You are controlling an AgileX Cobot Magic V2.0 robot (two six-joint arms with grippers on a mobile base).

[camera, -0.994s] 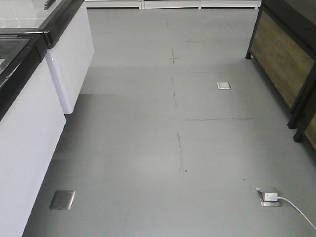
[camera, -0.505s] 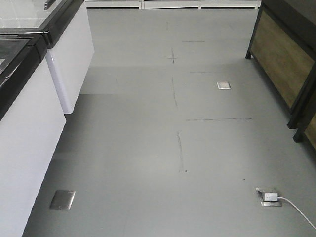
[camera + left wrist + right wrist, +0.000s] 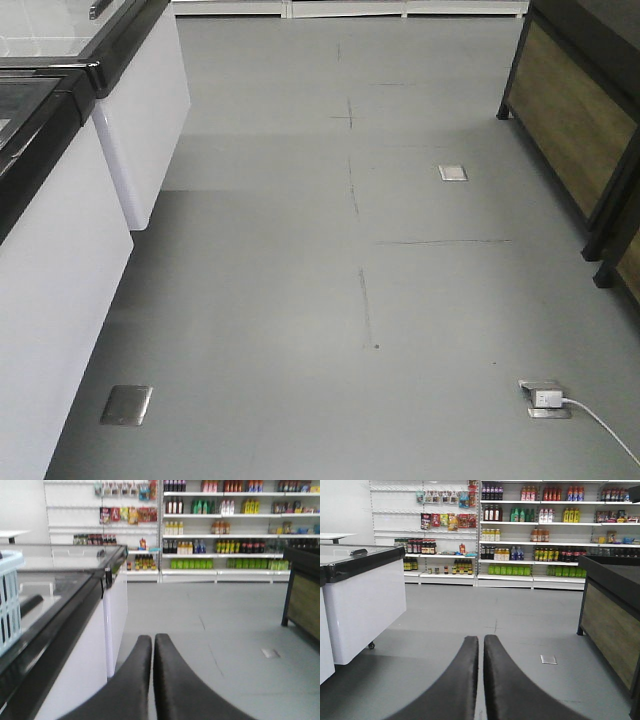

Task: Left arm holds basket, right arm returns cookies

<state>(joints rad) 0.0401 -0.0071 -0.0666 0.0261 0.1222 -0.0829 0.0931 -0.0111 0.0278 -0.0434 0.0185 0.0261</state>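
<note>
The black pointed left hand (image 3: 153, 639) and right hand (image 3: 481, 640) are both clenched on nothing, tucked forward as if for travel. The light blue slotted plastic basket (image 3: 9, 600) sits ungripped atop the white glass-lidded freezer (image 3: 82, 665), off to the left; the cookies are out of sight.

I'm looking at a shop — a supermarket aisle. White shelves (image 3: 555, 561) run in rows across the back wall, stocked with drink bottles (image 3: 510, 570) grouped by colour, and snack packets (image 3: 447, 520) hang on pegs to their left. A glass-topped chest freezer (image 3: 365, 590) stands at the left of the wide grey floor (image 3: 300, 300), a wood-panelled display stand (image 3: 610, 625) at the right — and a slotted blue basket (image 3: 6, 605) shows at the left wrist view's edge.
</note>
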